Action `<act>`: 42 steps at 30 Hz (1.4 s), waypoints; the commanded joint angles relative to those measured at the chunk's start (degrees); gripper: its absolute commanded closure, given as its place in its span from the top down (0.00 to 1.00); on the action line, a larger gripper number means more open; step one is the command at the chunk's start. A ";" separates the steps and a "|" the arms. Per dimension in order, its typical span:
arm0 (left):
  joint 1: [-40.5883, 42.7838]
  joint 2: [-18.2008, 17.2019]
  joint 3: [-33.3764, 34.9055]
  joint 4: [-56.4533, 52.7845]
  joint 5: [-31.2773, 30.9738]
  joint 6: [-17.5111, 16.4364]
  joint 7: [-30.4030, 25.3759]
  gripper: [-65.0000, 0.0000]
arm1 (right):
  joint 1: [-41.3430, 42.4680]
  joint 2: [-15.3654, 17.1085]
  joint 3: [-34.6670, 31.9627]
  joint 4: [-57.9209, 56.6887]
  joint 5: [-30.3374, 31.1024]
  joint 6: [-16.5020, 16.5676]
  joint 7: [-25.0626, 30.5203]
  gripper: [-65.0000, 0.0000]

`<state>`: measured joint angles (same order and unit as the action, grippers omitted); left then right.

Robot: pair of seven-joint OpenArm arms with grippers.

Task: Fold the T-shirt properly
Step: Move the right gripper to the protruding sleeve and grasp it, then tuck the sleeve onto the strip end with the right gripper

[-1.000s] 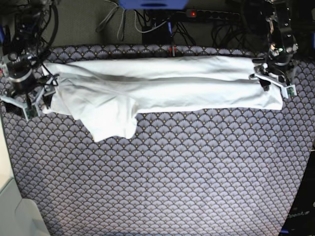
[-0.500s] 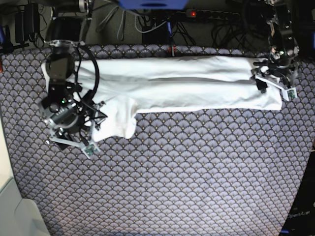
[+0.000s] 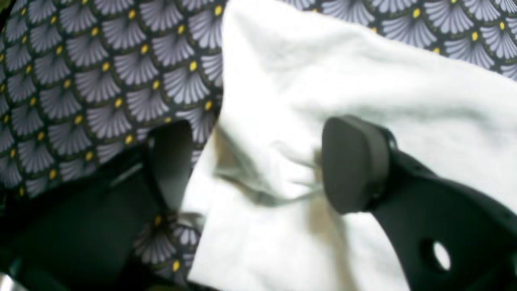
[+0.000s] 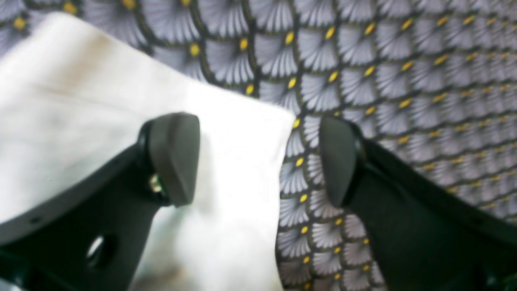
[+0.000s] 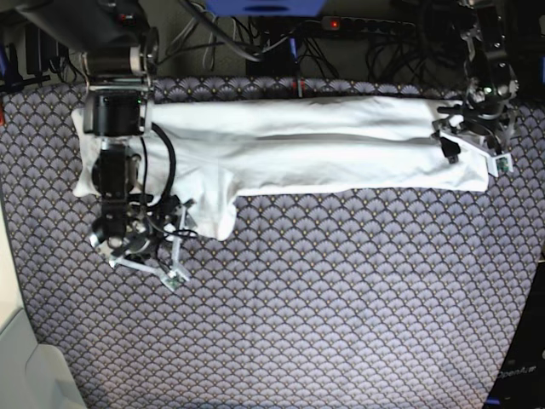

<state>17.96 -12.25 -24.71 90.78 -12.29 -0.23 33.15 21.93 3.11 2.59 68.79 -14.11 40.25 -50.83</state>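
No text, label or number is readable in any view. Faint marks at the base view's lower right corner are too blurred to read.

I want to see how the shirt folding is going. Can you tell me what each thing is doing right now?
T-shirt: folded into a long band across the top of the patterned cloth, one sleeve flap sticking out toward the front.
Left gripper: open, straddling the shirt's end edge, not pinching it.
Right gripper: open, one finger over the sleeve flap's corner, the other over bare cloth.
Patterned tablecloth: lying flat.
Power strip: red light on.
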 commanded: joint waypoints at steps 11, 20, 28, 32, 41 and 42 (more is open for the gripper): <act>0.37 -0.63 -0.39 1.13 -0.15 -0.08 -1.01 0.79 | 1.58 1.59 0.00 -5.72 0.61 -0.25 5.77 0.65; 0.02 -0.63 -0.39 1.13 -0.15 -0.08 -1.01 0.79 | 1.50 1.76 0.00 -5.54 0.53 -0.25 5.51 0.00; 0.29 -0.63 -0.30 1.13 -0.15 -0.08 -1.01 0.79 | -4.39 2.73 2.29 10.90 0.44 -0.25 4.19 0.02; 0.02 -0.63 -0.13 1.13 -0.15 -0.08 -1.01 0.79 | -8.61 2.91 2.38 21.62 0.44 -0.25 0.76 0.02; -0.24 -0.63 -0.13 0.43 -0.15 -0.08 -1.01 0.79 | -22.33 2.64 2.46 41.49 0.53 -0.25 -2.75 0.02; -0.24 -0.63 -0.04 0.43 -0.15 -0.08 -1.01 0.79 | -23.38 2.64 2.46 42.11 0.44 -0.25 -2.75 0.02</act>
<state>18.11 -12.21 -24.60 90.37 -12.51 -0.25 33.19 -2.17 5.54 4.86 109.91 -13.65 40.27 -54.28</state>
